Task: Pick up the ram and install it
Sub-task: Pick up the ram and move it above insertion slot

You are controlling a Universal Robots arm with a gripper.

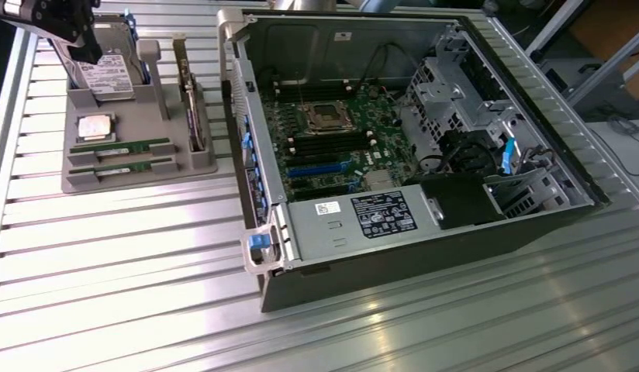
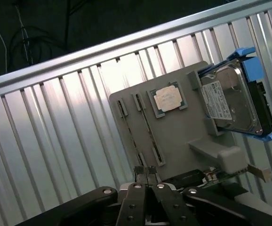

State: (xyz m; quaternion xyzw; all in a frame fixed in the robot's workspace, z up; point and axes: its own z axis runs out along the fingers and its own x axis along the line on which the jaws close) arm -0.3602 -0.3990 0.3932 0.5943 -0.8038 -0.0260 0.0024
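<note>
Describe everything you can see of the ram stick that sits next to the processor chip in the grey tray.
The ram is a long, narrow, thin green circuit-board stick with a small pale label near its middle. It stands on its long edge in a slot of the grey tray, beside the silver processor chip, parallel to a second stick and apart from it. Only the slot touches it; the shut gripper hangs clear of it.

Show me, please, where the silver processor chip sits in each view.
Exterior view: the processor chip lies on the grey holder, at the exterior view's left.
Wrist view: it lies on that holder, between the ram sticks and the hard drive.
Shared landmark: the blue-framed hard drive.
</note>
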